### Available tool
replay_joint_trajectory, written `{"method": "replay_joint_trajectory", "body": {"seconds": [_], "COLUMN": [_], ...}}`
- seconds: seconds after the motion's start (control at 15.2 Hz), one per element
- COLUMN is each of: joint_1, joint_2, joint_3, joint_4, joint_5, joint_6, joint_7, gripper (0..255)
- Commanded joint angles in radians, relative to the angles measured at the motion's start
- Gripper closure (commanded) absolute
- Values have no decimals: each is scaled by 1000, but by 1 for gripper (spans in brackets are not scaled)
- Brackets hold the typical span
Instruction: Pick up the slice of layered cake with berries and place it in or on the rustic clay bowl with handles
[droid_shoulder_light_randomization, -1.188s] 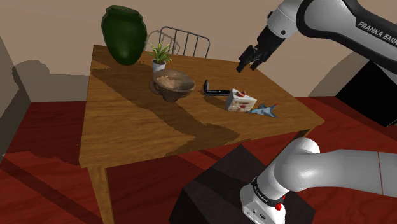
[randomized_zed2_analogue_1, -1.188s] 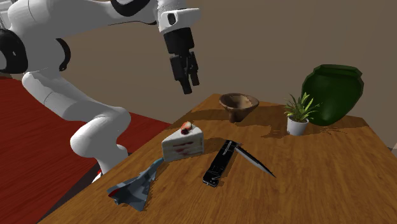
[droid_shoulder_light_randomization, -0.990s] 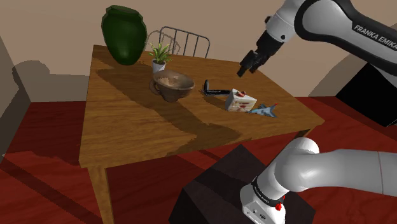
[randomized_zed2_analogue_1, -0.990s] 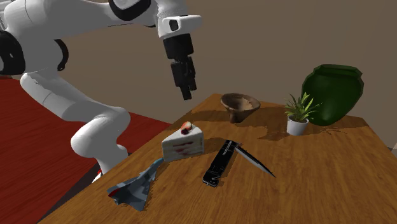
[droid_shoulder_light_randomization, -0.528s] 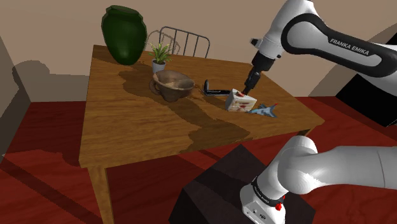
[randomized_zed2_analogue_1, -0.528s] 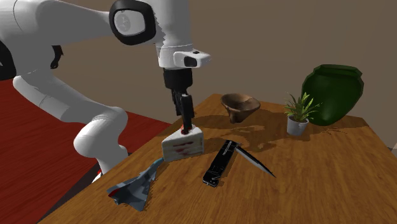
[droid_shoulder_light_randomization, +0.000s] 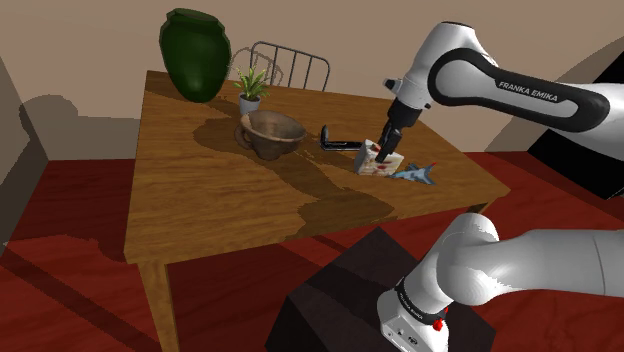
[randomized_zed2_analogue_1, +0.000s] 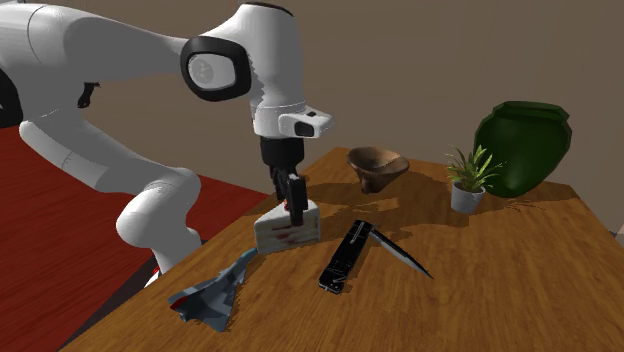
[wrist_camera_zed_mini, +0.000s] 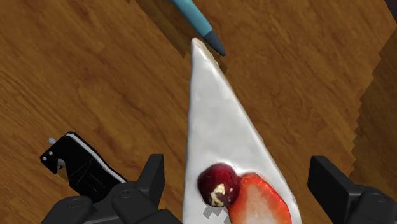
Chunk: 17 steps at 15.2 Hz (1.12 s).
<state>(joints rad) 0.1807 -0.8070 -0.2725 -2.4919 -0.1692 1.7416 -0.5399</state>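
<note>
Our claw (wrist_camera_zed_mini: 242, 183) is spread open, its fingers (wrist_camera_zed_mini: 151, 181) flanking the wide end of the cake slice (wrist_camera_zed_mini: 216, 121) without touching it. We judge the grasp is in hand: next we close, then lift toward the clay bowl (droid_shoulder_light_randomization: 271, 132). The white-iced wedge, topped with berries, lies on the table (droid_shoulder_light_randomization: 200, 190) beside a toy jet (droid_shoulder_light_randomization: 415, 174).

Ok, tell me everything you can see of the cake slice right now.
The cake slice is a narrow wedge with smooth white icing on top, a dark red berry and a strawberry slice at its wide end, and pale layered sides with red streaks. It lies flat on the wooden table. Its point nearly meets the blue toy plane; the black folding knife lies alongside, apart. The open tool straddles the wide end, fingers either side, not touching it.
</note>
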Motion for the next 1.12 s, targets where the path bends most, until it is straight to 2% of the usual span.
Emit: {"method": "replay_joint_trajectory", "body": {"seconds": [0.0,0.4,0.46,1.06], "joint_1": [0,0,0,0], "joint_2": [0,0,0,0], "joint_3": [0,0,0,0], "joint_4": [-9,-9,-9,-9], "joint_5": [0,0,0,0], "joint_6": [9,9,9,9], "joint_7": [1,1,1,1], "gripper": [0,0,255,255]}}
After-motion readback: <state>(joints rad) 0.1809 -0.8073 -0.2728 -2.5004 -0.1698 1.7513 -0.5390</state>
